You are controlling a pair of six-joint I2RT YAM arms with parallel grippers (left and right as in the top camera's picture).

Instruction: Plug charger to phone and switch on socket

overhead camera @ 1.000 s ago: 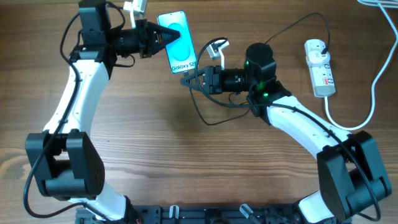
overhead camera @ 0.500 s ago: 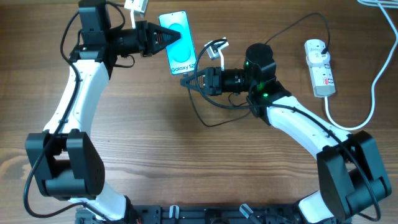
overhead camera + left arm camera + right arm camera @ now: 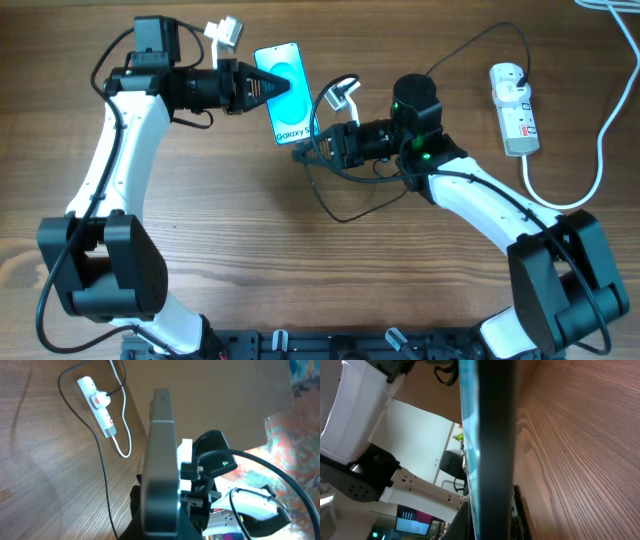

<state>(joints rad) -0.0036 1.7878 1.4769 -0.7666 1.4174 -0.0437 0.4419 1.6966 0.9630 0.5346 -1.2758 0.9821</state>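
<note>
The phone, cyan screen up, is held off the table at the back by my left gripper, which is shut on its left side. In the left wrist view it stands edge-on in the jaws. My right gripper is at the phone's lower end, shut on the end of the charger, whose thin black cable loops below it. The connector itself is hidden. In the right wrist view the phone's dark edge runs down between the fingers. The white socket lies at the far right.
A thick white lead curves from the socket toward the back right edge. The black cable runs from the socket's plug across the back of the table. The socket also shows in the left wrist view.
The left arm has shifted and carried the phone slightly toward the front. The right gripper has edged closer under the phone's lower end, and the cable loop below it has widened.
</note>
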